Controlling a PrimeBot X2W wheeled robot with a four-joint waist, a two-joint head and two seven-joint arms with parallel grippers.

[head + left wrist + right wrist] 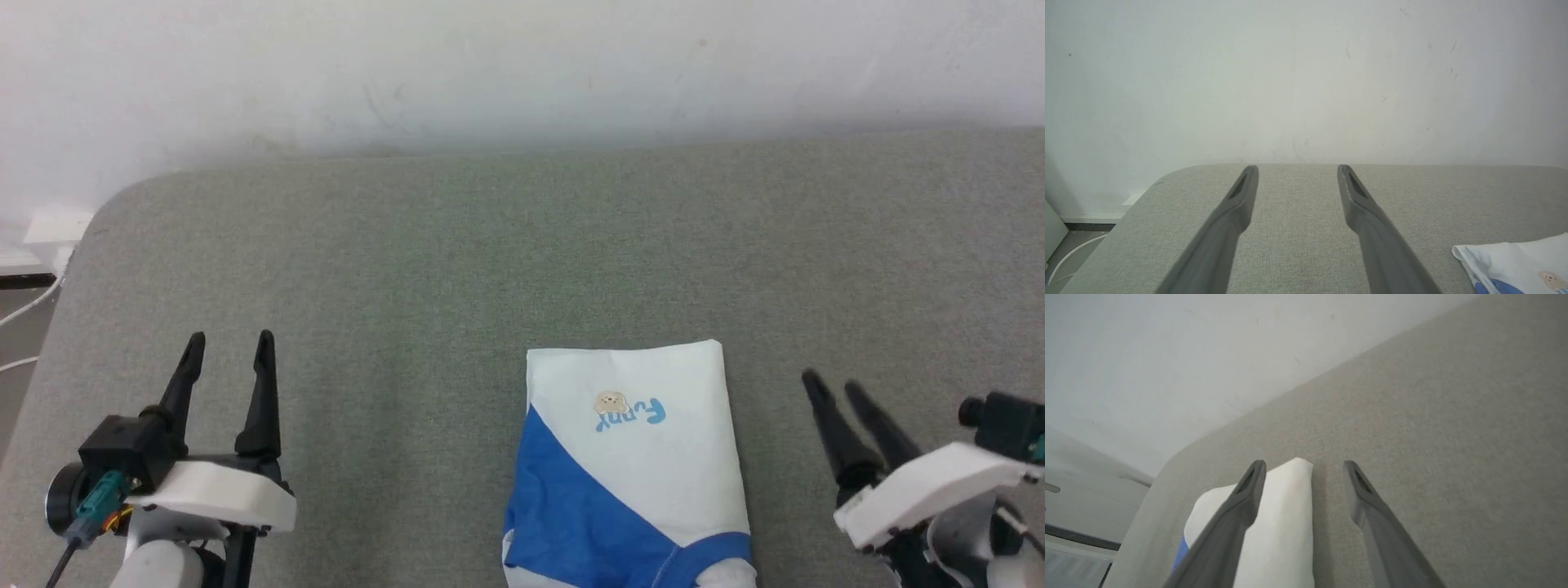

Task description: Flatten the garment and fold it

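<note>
Right pincer (830, 382) first: its two dark fingers are spread wide with nothing pinched between them, tips angled toward the garment (645, 457), which lies just off to its left on the grey worktop (490, 261). From this wrist's own camera, the white edge of the cloth runs under one finger and no fabric is gripped. Over to the left pincer (230, 339): it is equally spread and empty, pointing straight ahead at the pale wall (490, 65), with the garment well apart on its right. My read is that only the left stands off, while the right is moving in to handle the cloth. It sits as a compact, squared packet, white panel on top and a blue sleeve crossing diagonally beneath, so the fold looks essentially done. The edges nearest the robot run out of the head view, so I can't judge them. Now the print (630, 412) on the white panel: a small tan bear-like figure beside blue lettering, upside down from here. It starts "Fu" and may say "Funny", though I can't be sure.
</note>
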